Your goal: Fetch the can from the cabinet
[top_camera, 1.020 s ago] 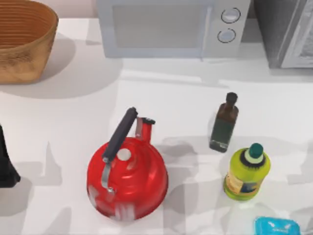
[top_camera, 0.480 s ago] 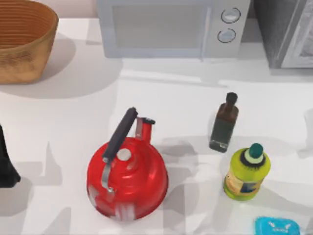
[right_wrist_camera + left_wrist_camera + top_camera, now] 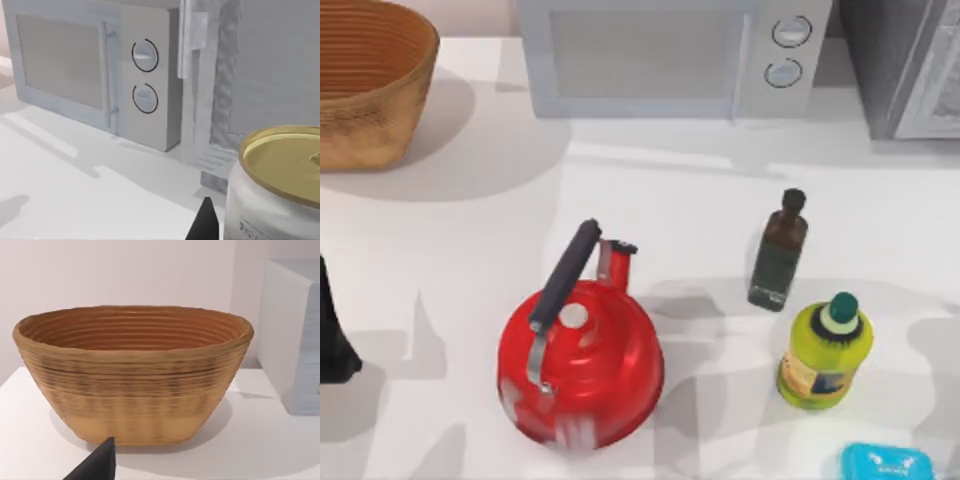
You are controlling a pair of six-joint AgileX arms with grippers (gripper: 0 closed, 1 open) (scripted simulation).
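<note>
From above, the left arm sits parked at the bench's left edge. The left wrist view faces a wicker basket. The right wrist view shows the can close beside a dark fingertip, before the cabinet; whether the fingers pinch it cannot be told.

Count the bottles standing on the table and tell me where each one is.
2. The dark bottle stands right of the red kettle; the green bottle stands just nearer the front, right of it.

Red kettle mid-table; dark bottle near yellow bottle (right side); basket far left.
</note>
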